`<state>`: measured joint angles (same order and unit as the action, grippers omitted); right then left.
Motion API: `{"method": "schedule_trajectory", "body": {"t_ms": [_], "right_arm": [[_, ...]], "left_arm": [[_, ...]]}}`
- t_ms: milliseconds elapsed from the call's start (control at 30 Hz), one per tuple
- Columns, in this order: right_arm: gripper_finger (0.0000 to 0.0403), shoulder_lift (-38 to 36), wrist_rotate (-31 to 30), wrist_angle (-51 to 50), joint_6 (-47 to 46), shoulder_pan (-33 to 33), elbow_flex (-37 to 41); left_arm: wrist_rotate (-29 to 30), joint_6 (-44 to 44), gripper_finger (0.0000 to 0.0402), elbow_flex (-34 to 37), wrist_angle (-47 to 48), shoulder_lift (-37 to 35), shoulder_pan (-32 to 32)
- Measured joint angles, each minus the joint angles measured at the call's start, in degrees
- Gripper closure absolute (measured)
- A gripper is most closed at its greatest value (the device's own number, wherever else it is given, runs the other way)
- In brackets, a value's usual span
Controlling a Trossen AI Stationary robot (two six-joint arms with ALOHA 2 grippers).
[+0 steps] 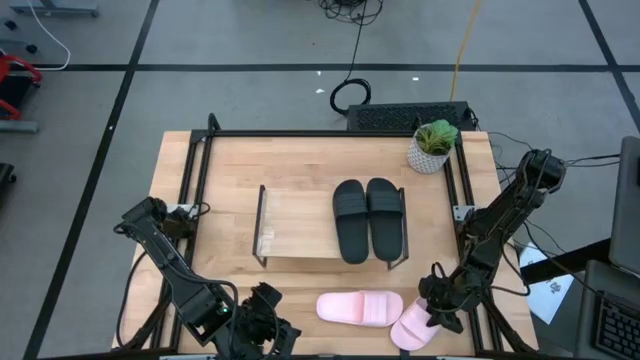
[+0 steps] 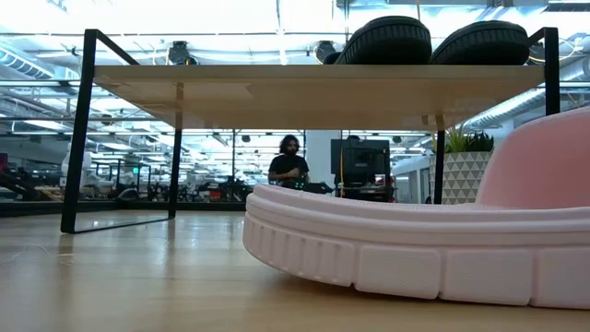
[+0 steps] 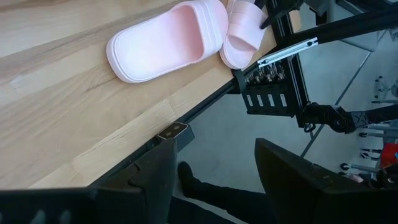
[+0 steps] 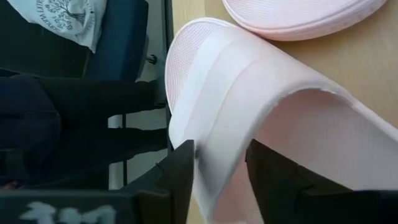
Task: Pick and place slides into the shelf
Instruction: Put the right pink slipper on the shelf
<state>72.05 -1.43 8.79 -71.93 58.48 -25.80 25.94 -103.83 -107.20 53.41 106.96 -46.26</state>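
Near table edge, my right gripper [image 1: 437,312]: down on the pink slide [image 1: 420,325] by the table's [image 1: 240,160] near right corner; in my right wrist view my two fingers [image 4: 183,174] stand either side of its broad strap, one outside, one in the opening, and close about it. Whether they already press it I cannot tell.
Held pink slide: lying aslant at the table edge, its toe close to its mate; I cannot tell if the two touch.
Other pink slide [image 1: 360,307]: flat on the table, lengthwise along the near edge, just left of the first; in the low view it fills the foreground.
Black slides [image 1: 369,219]: side by side on the shelf's board, at its right end.
Shelf [image 1: 290,235]: mid-table, light board on a thin black frame; its left part bare.
My left gripper [image 1: 262,322]: waiting at the near edge, left of the pink pair; fingers parted, nothing between them.
Potted plant [image 1: 433,146]: far right corner of the table.
Person [image 2: 290,166]: far off in the room, seen under the shelf.
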Motion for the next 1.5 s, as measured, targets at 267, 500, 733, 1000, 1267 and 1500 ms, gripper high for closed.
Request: {"method": "schedule_trajectory", "body": {"t_ms": [267, 500, 733, 1000, 1267, 1500], "right_arm": [[0.0392, -2.47, 0.41, -0.14, -0.36, 0.02, 0.0], [0.0398, -8.07, 0.17, -0.18, -4.57, 0.13, 0.0], [0.04, -14.94, 0.26, -0.03, -11.2, 1.65, 0.0], [0.0401, -20.3, -4.23, 4.07, -16.9, 4.65, -4.0], [0.0402, -21.16, -22.48, 10.32, 3.76, 3.88, -16.07], [0.0402, -18.98, -33.37, 14.08, 40.21, 1.35, -30.47]], "left_arm": [[0.01, 0.02, 0.0188, 0.0, -0.01, 0.0, 0.0], [0.04, 0.04, 0.0188, 0.0, -0.02, 0.0, 0.0], [0.04, 0.2, 0.0188, 0.0, -0.07, 0.0, 0.0], [0.04, 0.59, 0.0188, 0.0, -0.07, 0.0, 0.0], [2.63, 0.57, 0.0188, 0.0, -0.02, 0.0, 0.0], [13.21, 0.67, 0.0188, 0.0, -1.04, 0.0, 0.89]]}}
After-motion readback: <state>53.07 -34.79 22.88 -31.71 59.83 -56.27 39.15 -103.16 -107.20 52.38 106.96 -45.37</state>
